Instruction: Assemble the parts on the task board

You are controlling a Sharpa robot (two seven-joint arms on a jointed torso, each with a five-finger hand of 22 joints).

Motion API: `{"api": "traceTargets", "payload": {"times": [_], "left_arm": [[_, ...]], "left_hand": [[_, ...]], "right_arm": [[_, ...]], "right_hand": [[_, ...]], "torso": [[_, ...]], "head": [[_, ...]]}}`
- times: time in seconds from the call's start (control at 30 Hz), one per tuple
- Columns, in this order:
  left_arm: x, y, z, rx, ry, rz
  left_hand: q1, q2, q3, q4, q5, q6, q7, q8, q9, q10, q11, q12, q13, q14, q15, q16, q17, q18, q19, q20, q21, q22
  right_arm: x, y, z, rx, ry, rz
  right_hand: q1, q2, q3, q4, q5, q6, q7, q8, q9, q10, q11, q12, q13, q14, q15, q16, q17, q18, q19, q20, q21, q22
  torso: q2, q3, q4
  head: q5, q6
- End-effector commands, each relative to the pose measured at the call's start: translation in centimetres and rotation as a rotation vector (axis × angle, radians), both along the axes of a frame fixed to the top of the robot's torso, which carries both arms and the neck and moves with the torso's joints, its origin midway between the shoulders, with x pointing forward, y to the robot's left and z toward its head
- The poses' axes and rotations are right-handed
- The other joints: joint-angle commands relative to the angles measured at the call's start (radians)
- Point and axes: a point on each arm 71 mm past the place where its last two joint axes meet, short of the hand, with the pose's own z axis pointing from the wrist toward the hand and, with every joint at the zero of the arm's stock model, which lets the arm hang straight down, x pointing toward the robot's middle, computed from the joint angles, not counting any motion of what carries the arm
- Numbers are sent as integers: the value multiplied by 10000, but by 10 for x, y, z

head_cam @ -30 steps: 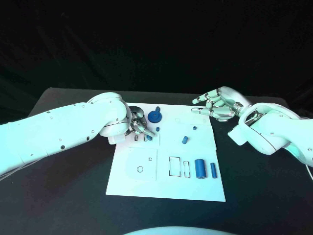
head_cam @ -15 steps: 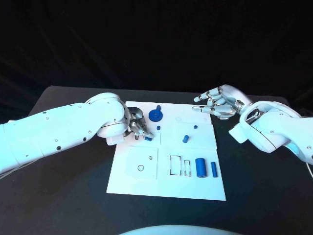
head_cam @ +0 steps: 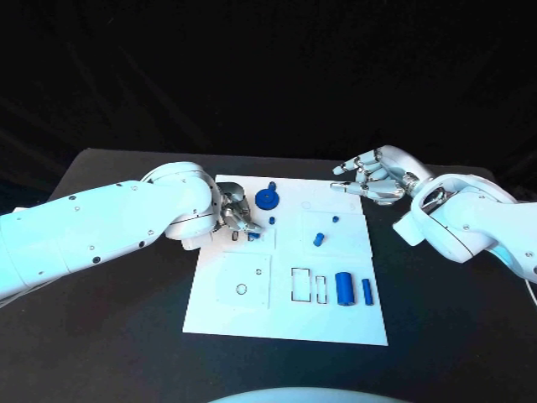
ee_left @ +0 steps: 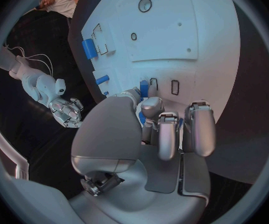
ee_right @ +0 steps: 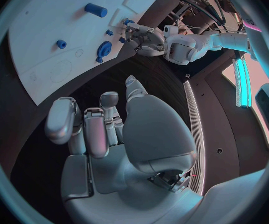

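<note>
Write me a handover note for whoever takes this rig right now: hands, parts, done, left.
Left hand: fingers down on a small blue part at the task board's left slots; grip unclear.
Right hand: open, holding nothing, beyond the board's far right corner.
Round blue part near the far edge; two blue cylinders lie loose at the near right.
Done: cannot tell what is seated.
Left: the loose cylinders, at least.

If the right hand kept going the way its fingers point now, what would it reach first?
Probably the task board: the right hand hangs at its far right corner, empty, fingers towards it. The first part on that line looks like the small blue piece beside the round part. Height above the board is unclear.
</note>
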Motion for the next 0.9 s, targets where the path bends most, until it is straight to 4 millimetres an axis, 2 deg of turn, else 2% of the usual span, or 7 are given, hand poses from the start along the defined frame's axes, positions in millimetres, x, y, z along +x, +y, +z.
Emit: {"api": "traceTargets", "payload": {"times": [0.03, 0.53, 0.7, 0.9], "left_arm": [[2, -2, 3, 86, -506, -193], [-1, -2, -3, 943, 228, -434], [1, -2, -4, 1152, 255, -466], [3, -2, -4, 1176, 94, -424]], "left_hand": [[-62, -41, 1579, -1468, -51, 49, -66, 48, 32, 80, 9, 68, 34, 1054, 19, 24, 2627, -143, 73, 9, 46, 590], [-152, -113, 1868, -1588, -35, 54, -58, 27, 80, 96, 9, 56, 28, 1054, 15, 24, 2627, -153, 105, 1, 71, 641], [-213, -106, 1975, -1609, -29, 50, -47, 23, 102, 89, 17, 37, 8, 1054, 19, 24, 2627, -154, 108, 2, 71, 645], [-274, -107, 2034, -1610, -34, 51, -43, 29, 123, 95, 24, 39, 12, 1054, 24, 24, 2627, -157, 116, 5, 78, 660]], "right_arm": [[0, 2, 1, -50, -181, 120], [0, 2, 1, -26, -176, 167], [0, 2, 1, -11, -195, 182], [0, 3, 1, 47, -185, 190]], "right_hand": [[-2, 139, -48, 1, 66, 64, -10, 63, 12, -57, -34, -41, -8, 459, -91, -48, 356, 181, -77, 2, -60, -2], [-34, 179, -90, 41, 66, 70, -13, 71, 14, -41, -34, -18, -5, 465, -94, -46, 361, 178, -67, -1, -60, 6], [-40, 185, -99, 48, 68, 73, -13, 73, 15, -34, -35, -9, 0, 466, -94, -46, 361, 178, -66, -2, -61, 5], [-42, 190, -104, 52, 72, 74, -14, 75, 15, -38, -36, -15, -8, 464, -94, -51, 355, 179, -68, -3, -65, -1]], "torso": [[1, 8, -2], [2, 1, 0], [-8, 11, 5], [5, 6, -4]], "head": [[21, 7], [70, -17], [103, -14], [134, 54]]}}
